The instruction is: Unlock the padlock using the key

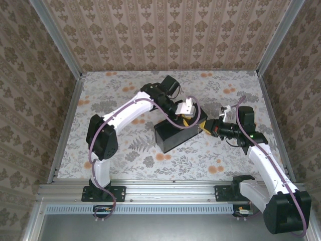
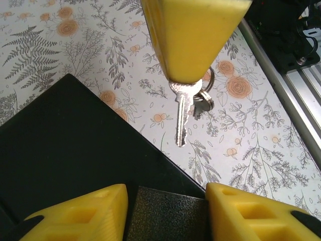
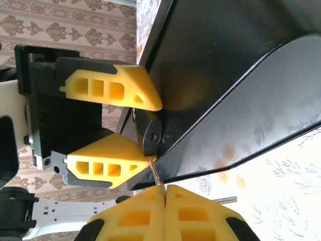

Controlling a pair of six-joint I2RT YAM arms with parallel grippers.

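Black box (image 1: 175, 139) rests on floral table (image 1: 115, 85).

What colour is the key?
Silver; the key shows best in the left wrist view.

The metal key (image 2: 181, 119) shines; the black padlock (image 2: 165, 215) looks grainy and matt.

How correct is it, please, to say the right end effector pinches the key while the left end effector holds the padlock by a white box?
Not quite: the box is black, not white, as the left wrist view shows. The right end effector does pinch the key, and the left end effector holds the padlock.
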